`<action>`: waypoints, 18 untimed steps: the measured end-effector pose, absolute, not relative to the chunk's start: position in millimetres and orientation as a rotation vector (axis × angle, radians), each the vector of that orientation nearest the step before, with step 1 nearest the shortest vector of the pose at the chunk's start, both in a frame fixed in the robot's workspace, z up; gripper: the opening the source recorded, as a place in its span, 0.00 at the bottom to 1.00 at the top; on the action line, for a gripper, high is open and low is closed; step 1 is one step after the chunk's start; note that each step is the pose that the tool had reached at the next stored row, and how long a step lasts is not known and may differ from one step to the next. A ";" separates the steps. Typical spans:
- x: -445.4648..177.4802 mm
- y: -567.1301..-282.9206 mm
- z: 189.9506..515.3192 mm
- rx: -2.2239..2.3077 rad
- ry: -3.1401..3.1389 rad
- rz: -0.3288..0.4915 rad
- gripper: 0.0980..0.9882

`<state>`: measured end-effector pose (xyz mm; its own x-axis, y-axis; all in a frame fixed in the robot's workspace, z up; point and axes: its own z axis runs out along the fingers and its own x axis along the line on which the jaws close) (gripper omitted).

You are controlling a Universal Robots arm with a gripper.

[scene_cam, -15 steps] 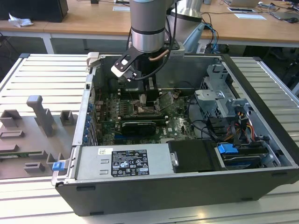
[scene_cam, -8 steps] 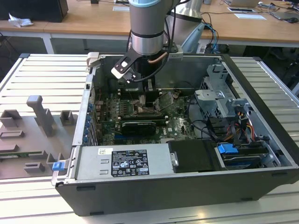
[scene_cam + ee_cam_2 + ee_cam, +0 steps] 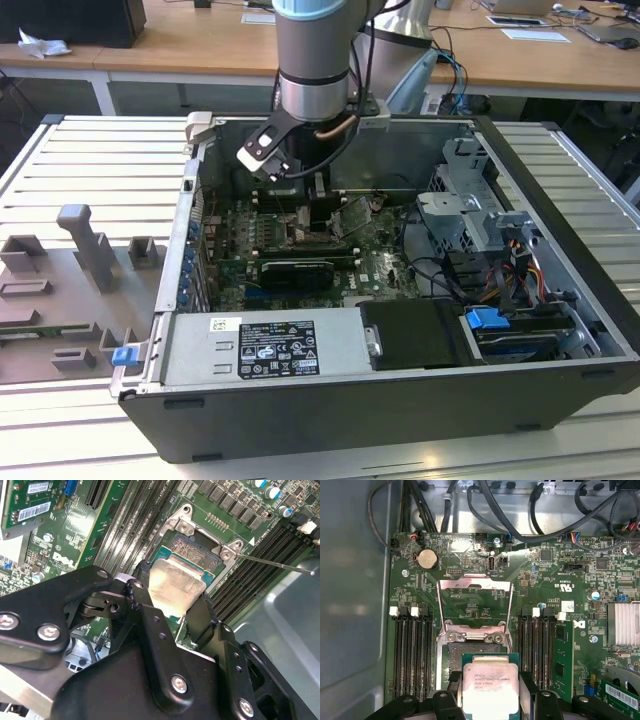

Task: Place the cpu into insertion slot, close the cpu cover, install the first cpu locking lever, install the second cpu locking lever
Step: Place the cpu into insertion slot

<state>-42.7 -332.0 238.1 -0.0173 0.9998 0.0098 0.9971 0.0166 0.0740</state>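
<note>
I see the cpu point(image 3: 491, 690), a pale silver-topped square with a green rim, pinched at two opposite sides by the end effector point(image 3: 172, 590). It sits over the dark insertion slot point(image 3: 454, 656), partly covering it. The silver cpu cover point(image 3: 475, 584) is swung fully open.

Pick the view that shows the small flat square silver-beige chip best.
First wrist view: the small flat square silver-beige cpu faces the camera nearly square-on. The second wrist view shows it slanted, black fingers covering two edges. In the exterior view the arm's wrist stands in front of it.
</note>
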 end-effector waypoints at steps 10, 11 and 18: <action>-43.2 -331.9 233.2 2.170 2.207 0.092 0.49; -43.2 -331.8 232.7 2.170 2.207 0.092 0.49; -43.2 -331.8 231.2 2.170 2.207 0.092 0.49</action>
